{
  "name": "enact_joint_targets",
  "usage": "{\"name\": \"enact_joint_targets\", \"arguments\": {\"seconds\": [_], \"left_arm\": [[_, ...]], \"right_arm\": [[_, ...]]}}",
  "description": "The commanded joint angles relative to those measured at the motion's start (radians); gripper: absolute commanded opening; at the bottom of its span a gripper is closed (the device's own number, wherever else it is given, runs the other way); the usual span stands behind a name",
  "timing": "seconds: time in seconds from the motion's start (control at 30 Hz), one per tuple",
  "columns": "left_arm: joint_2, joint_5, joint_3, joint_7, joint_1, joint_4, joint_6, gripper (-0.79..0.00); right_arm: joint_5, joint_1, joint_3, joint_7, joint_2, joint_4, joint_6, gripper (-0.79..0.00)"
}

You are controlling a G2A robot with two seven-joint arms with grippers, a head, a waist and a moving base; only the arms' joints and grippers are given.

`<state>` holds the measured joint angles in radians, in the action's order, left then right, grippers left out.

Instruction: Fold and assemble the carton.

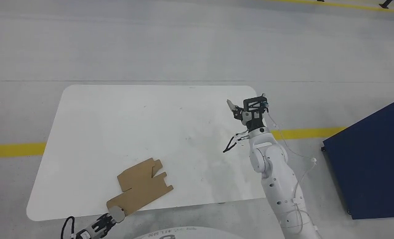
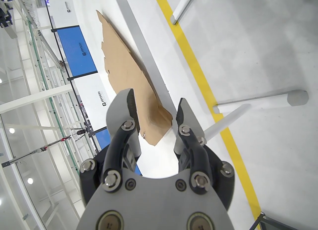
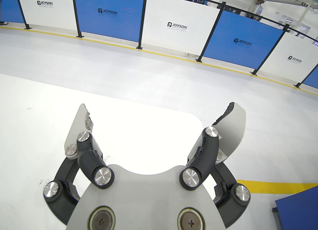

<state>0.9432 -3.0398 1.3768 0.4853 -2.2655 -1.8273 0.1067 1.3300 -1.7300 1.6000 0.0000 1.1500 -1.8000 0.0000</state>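
A flat brown carton (image 1: 144, 182) lies unfolded at the front left of the white table (image 1: 123, 122), and its near corner sticks out past the table's front edge. My left gripper (image 1: 115, 213) is at that edge, by the overhanging corner. In the left wrist view the gripper (image 2: 156, 99) is open, with the carton (image 2: 126, 74) corner between its fingers; one pad (image 2: 131, 106) is close against the cardboard and the other stands apart. My right gripper (image 1: 246, 106) hangs open and holds nothing above the table's far right part, also seen as gripper (image 3: 159, 109).
A dark blue box (image 1: 363, 162) stands on the floor to the right of the table. A yellow floor line (image 1: 18, 149) runs under the table. Table legs (image 2: 258, 101) are beneath the left gripper. Blue and white fence panels (image 3: 174, 27) close off the far side.
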Motion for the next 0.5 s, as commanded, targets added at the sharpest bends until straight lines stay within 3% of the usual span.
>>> {"name": "enact_joint_targets", "arguments": {"seconds": [0.0,0.17,0.3,0.47], "left_arm": [[-0.001,0.000,-0.001,-0.001,0.001,0.000,-0.001,-0.582],[-0.004,-0.006,0.000,-0.015,-0.003,-0.004,0.006,-0.785],[-0.007,-0.014,0.017,-0.060,-0.029,-0.038,0.078,-0.785],[-0.008,0.006,0.100,-0.199,-0.085,-0.116,0.251,-0.785]], "right_arm": [[0.000,0.000,0.000,0.000,0.000,0.000,0.000,0.000],[0.000,0.000,0.000,0.000,0.000,0.000,0.000,0.000],[0.000,0.000,0.000,0.000,0.000,0.000,0.000,0.000],[0.000,0.000,0.000,0.000,0.000,0.000,0.000,0.000]]}}
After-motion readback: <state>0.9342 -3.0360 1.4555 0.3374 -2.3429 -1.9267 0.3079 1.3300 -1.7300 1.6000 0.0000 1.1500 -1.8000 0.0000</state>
